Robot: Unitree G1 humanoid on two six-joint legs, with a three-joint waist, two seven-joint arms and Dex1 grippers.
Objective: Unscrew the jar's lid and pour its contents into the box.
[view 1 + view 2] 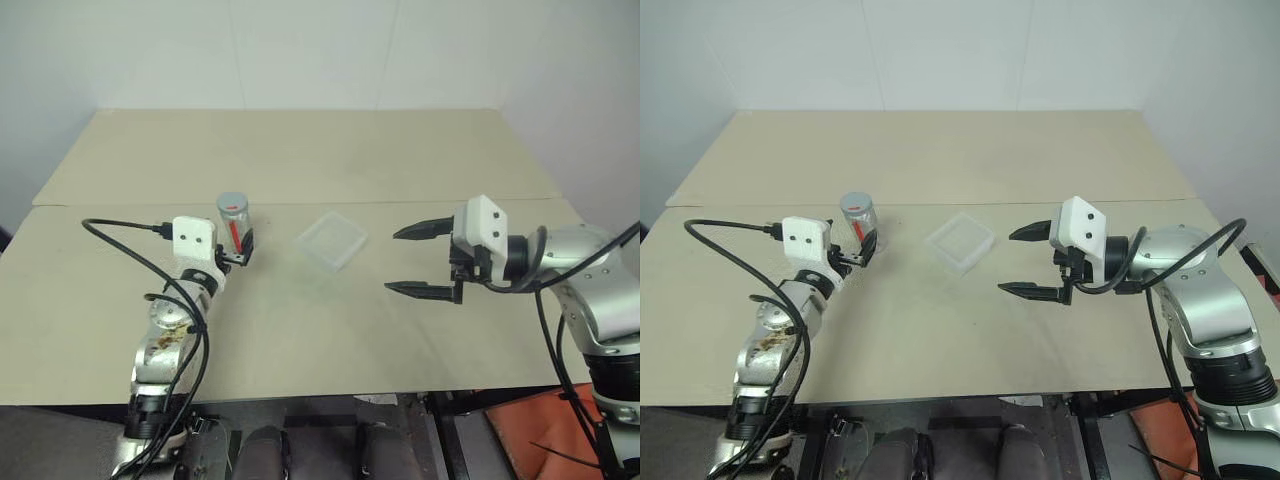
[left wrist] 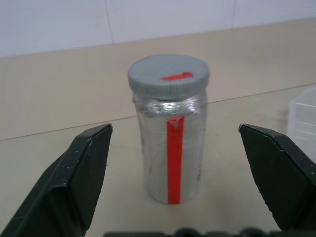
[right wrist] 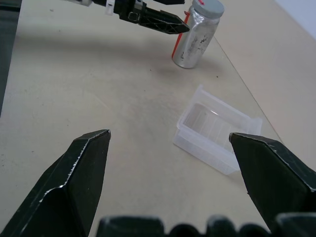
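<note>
The jar [image 1: 235, 226] stands upright on the left half of the bench [image 1: 300, 330], its silvery side carrying a vertical red stripe. The grey lid [image 2: 168, 76] sits on its mouth, with a small red mark on top. The left gripper [image 2: 173, 177] is level with the jar, its black fingers [image 2: 74, 177] spread wide on either side of it and not touching its sides. To the right of the jar, near the bench's middle, lies the box [image 1: 331, 240], a shallow tray of clear frosted plastic, set apart from the jar. Further right, the right gripper [image 1: 418, 261] hangs above the bench, pointing left toward the box, its fingers [image 1: 420, 291] spread wide with nothing between them. A black cable [image 1: 120, 240] loops from the left wrist.
</note>
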